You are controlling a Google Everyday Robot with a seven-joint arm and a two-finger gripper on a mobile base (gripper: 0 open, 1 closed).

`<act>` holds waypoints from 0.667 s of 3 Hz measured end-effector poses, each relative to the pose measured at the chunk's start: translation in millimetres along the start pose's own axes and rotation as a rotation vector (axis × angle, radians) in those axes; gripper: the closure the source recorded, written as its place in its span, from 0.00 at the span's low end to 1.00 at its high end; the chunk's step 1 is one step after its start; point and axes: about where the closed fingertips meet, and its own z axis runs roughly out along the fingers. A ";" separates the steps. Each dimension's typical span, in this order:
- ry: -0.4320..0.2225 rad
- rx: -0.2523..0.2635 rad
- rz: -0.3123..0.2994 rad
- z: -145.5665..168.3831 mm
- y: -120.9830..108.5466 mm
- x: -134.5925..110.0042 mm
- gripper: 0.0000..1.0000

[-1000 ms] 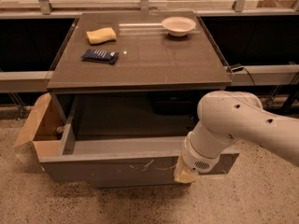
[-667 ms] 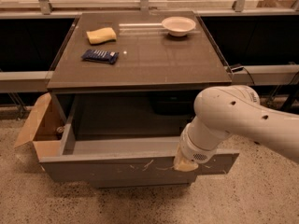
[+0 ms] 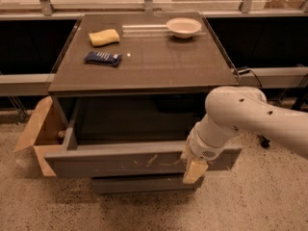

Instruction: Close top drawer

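The top drawer (image 3: pixel 120 162) is a wide grey handleless drawer. It stands pulled far out of the cabinet, and its front panel shows pale scratches near the middle. Its inside looks dark and bare. My white arm reaches in from the right. My gripper (image 3: pixel 195 170) hangs at the right part of the drawer front, its tan tip against or just in front of the panel. The right end of the front shows beyond the arm.
A lower drawer front (image 3: pixel 144 184) shows under the open one. On the cabinet top (image 3: pixel 159 66) lie a yellow sponge (image 3: pixel 104 37), a dark blue snack packet (image 3: pixel 102 58) and a white bowl (image 3: pixel 183 27). An open cardboard box (image 3: pixel 38 131) stands at the left.
My arm has shifted slightly right and towards the drawer front. The drawer looks slightly less far out than before.
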 end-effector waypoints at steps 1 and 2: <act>-0.004 0.011 -0.021 4.3 -17.3 5.0 0.00; -0.019 0.039 -0.042 1.1 -33.4 8.3 0.00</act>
